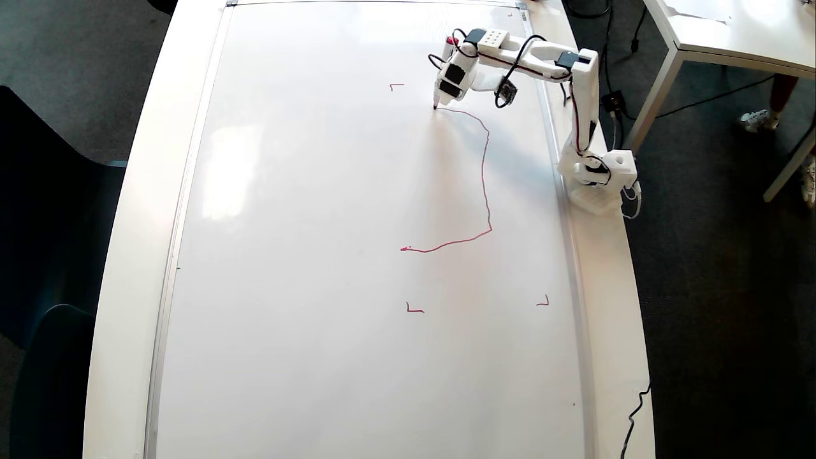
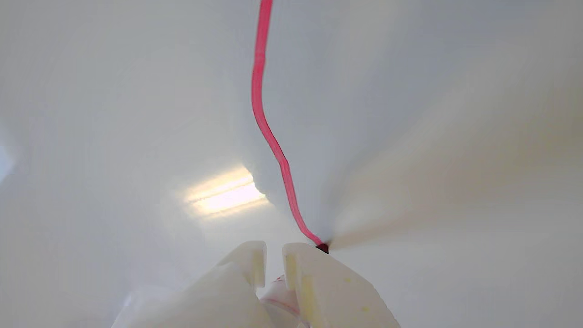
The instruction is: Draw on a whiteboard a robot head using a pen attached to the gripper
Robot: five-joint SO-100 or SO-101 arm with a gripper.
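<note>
The whiteboard (image 1: 306, 255) covers most of the tabletop. A part of the robot head (image 1: 484, 185) is on it as a thin red line, running from a lower-left end, right along the bottom, up the right side and curving left at the top. No inner squares show. My gripper (image 1: 446, 86) is at the line's top-left end, shut on the pen (image 1: 451, 41), whose dark tip touches the board. In the wrist view my gripper (image 2: 273, 259) shows at the bottom with a narrow slit between the jaws. The pen tip (image 2: 322, 248) sits at the end of the red line (image 2: 256, 91) on the whiteboard (image 2: 136, 91).
Red corner marks lie at upper left (image 1: 396, 85), lower left (image 1: 414, 310) and lower right (image 1: 544, 302). The arm's base (image 1: 599, 178) stands on the white table rim (image 1: 609, 287) at the right. A second white table (image 1: 733, 32) and dark chairs (image 1: 38, 223) flank the table.
</note>
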